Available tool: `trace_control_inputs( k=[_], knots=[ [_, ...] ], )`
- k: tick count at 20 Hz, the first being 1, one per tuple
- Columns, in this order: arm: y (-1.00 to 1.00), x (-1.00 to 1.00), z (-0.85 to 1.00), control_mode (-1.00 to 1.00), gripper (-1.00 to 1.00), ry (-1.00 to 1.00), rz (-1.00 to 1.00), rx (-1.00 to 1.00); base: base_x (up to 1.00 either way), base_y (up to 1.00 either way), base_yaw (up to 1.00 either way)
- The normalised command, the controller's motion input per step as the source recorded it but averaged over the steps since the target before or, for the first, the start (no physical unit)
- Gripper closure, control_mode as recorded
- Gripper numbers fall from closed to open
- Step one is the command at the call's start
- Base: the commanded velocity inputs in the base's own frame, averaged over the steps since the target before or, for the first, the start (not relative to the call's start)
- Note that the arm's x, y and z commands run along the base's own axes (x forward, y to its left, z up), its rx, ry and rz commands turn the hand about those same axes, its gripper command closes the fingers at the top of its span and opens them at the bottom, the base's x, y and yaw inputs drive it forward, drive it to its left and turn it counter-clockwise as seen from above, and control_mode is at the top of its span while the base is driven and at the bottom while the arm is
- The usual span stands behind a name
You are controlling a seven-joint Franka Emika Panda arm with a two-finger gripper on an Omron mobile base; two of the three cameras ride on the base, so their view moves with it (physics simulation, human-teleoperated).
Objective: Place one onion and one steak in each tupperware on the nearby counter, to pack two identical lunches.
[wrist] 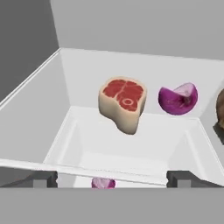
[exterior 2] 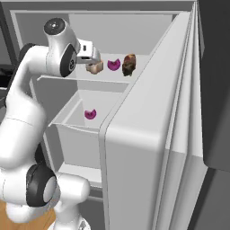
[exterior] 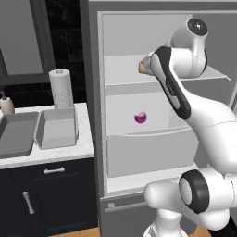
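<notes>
A raw steak with a red top lies on the upper fridge shelf, and a cut purple onion lies to its right. At the right edge of the hand view is a browner piece of steak. My gripper is open, short of the raw steak, and its fingertips are spread wide with nothing between them. From the right base view, the gripper hovers just over the raw steak. A second onion rests on the lower shelf. Two grey tupperware sit on the counter.
A paper-towel roll stands behind the tupperware, with a soap bottle further left. The open fridge door rises close on the right. A white drawer front sits below the lower shelf.
</notes>
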Motion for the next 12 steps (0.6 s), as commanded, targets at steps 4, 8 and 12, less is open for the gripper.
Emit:
trace_control_inputs(
  k=[4,8,12],
  knots=[
    [0.0,0.75,-0.28,-1.0,-1.0,0.02,0.0,-0.03,0.0,0.0,0.0],
    [-0.06,0.59,-0.32,-1.0,-1.0,0.1,0.05,-0.05,0.0,0.0,0.0],
    [-0.15,0.4,-0.33,-1.0,-1.0,0.12,0.06,-0.03,0.0,0.0,0.0]
  ],
)
